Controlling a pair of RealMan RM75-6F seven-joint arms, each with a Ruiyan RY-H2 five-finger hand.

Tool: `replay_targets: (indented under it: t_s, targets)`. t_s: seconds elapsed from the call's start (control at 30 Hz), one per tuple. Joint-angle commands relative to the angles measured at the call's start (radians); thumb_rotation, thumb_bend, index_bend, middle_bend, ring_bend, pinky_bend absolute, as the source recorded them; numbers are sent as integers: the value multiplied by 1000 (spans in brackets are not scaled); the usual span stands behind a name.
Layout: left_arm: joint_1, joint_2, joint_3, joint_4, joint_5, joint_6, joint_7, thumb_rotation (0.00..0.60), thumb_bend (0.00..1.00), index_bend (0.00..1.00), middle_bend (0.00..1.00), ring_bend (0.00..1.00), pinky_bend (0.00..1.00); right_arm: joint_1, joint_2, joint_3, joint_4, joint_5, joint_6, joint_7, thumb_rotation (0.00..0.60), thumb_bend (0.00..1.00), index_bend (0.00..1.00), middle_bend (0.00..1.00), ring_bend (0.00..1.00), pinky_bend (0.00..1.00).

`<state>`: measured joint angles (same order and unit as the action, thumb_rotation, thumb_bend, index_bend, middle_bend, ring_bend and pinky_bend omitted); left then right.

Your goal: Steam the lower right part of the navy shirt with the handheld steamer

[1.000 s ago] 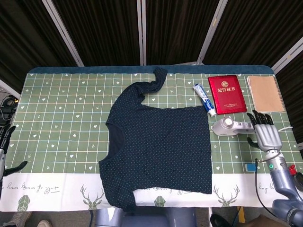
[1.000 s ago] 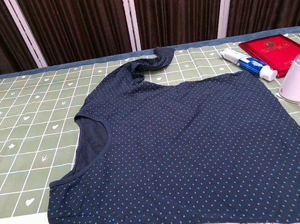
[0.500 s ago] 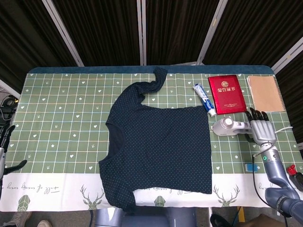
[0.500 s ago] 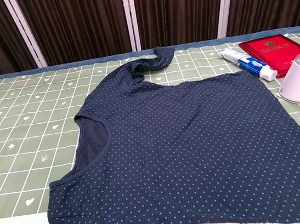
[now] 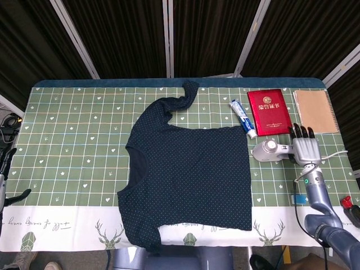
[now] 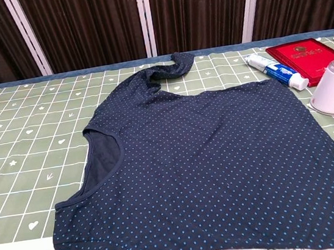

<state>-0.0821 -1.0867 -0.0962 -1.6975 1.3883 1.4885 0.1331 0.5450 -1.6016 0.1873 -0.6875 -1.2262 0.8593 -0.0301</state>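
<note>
Lay flat at the middle of the checked table [image 5: 73, 129]: navy shirt [image 5: 194, 174], neck leftward. Just right of it, white steamer [image 5: 271, 151] on its side. Over its handle, right hand [image 5: 304, 149], fingers extended; grip unclear. At the left edge, left hand [image 5: 5, 169], fingers spread, holding nothing.

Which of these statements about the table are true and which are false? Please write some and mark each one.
1. The navy shirt lies flat on the checked tablecloth. True.
2. The handheld steamer rests on top of the shirt. False: it lies on the cloth to the right of the shirt, apart from it.
3. The toothpaste tube lies between the shirt and the red booklet. True.
4. The right robot hand is at the steamer's handle end. True.
5. The brown notebook lies left of the red booklet. False: it lies to its right.
</note>
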Motion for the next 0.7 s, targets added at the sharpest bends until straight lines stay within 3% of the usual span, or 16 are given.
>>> replay_targets:
  t_s: [0.03,0.37,0.57,0.63,0.7]
  targets:
    - [0,0,0,0,-1,0,1,600,0,0,0,0,0,12,-21,2,32,-1,-10,-1,600,540,0,0,0,0]
    - [-2,-7,-4,5,-12,0,9,600,0,0,0,0,0,53,-105,-3,191,-22,-62,50,600,543,0,0,0,0]
    - [-4,-10,-6,9,-19,-4,3,600,0,0,0,0,0,74,-138,-11,257,-42,-83,71,600,696,3,3,0,0]
    - [-5,-12,-6,10,-20,-6,2,600,0,0,0,0,0,80,-139,-27,275,-66,-80,85,600,755,57,68,15,27]
    - [-5,-13,-6,12,-21,-6,1,600,0,0,0,0,0,81,-141,-38,289,-86,-64,108,600,805,225,271,163,169]
